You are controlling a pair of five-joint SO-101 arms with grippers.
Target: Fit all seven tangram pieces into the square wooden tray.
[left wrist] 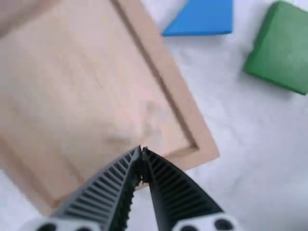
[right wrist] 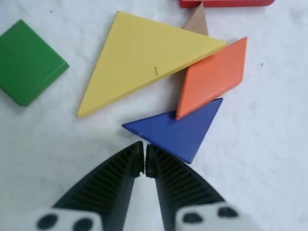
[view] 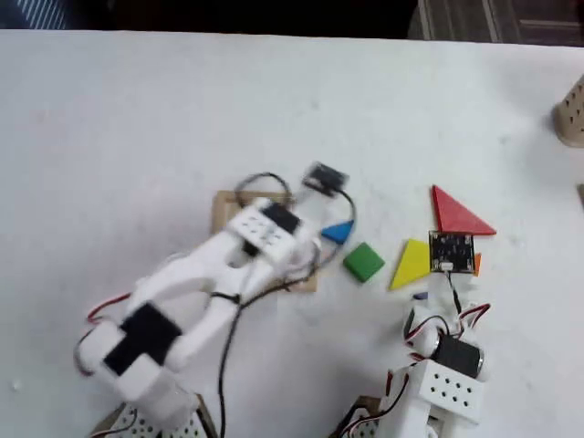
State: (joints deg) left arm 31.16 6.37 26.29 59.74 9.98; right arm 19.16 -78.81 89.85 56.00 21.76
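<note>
The square wooden tray [left wrist: 163, 82] lies under my left arm, and the part of its floor that I see is bare. My left gripper [left wrist: 142, 159] hangs shut with nothing in it over the tray's corner [view: 222, 208]. Beside the tray lie a light blue piece [left wrist: 202, 19] and a green square [view: 363, 261]. Further right are the yellow triangle [right wrist: 144, 57], orange parallelogram [right wrist: 214, 77], dark blue triangle [right wrist: 178, 130], red triangle [view: 456, 214] and a tan tip [right wrist: 197, 21] under the yellow one. My right gripper [right wrist: 144, 156] is shut, just short of the dark blue triangle.
A perforated wooden block [view: 570, 114] stands at the table's far right edge. Both arm bases sit at the near edge, with loose cables around the left arm [view: 182, 310] over the tray. White tabletop stretches open at the back and left.
</note>
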